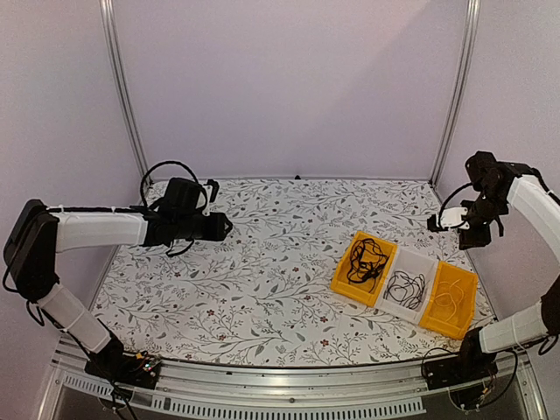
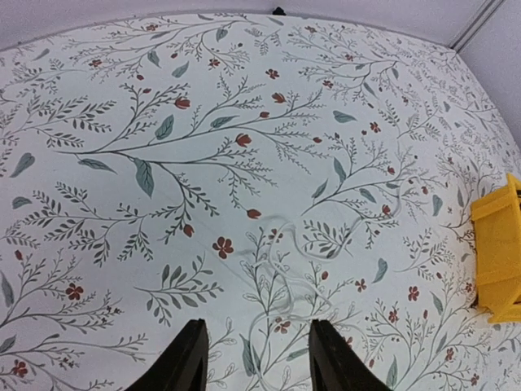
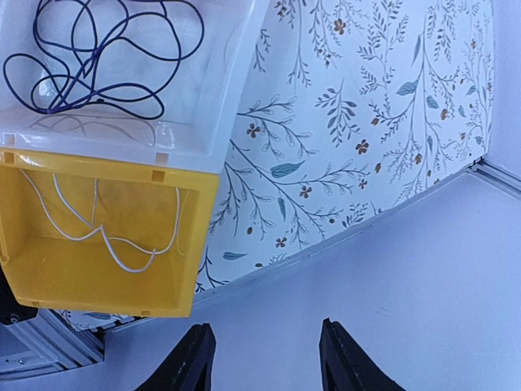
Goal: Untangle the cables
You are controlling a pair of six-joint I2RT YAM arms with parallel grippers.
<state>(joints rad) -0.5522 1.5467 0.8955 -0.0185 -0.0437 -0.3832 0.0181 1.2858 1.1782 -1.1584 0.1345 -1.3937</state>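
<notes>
The cables lie sorted in three bins at the right of the table. A thick black cable (image 1: 365,260) is in the left yellow bin (image 1: 348,278). A thin dark cable (image 1: 406,287) (image 3: 98,57) is in the white middle bin (image 1: 423,263) (image 3: 228,73). A white cable (image 1: 450,303) (image 3: 114,236) is in the right yellow bin (image 1: 464,320) (image 3: 98,285). My left gripper (image 1: 226,226) (image 2: 259,358) is open and empty, raised over the left of the table. My right gripper (image 1: 435,223) (image 3: 264,358) is open and empty, high beside the right wall.
The floral tablecloth (image 1: 262,280) covers the table. In the left wrist view faint pale curved lines (image 2: 281,269) show on the cloth ahead of the fingers; I cannot tell crease from cord. A yellow bin's edge (image 2: 498,252) shows at its right. Walls enclose three sides.
</notes>
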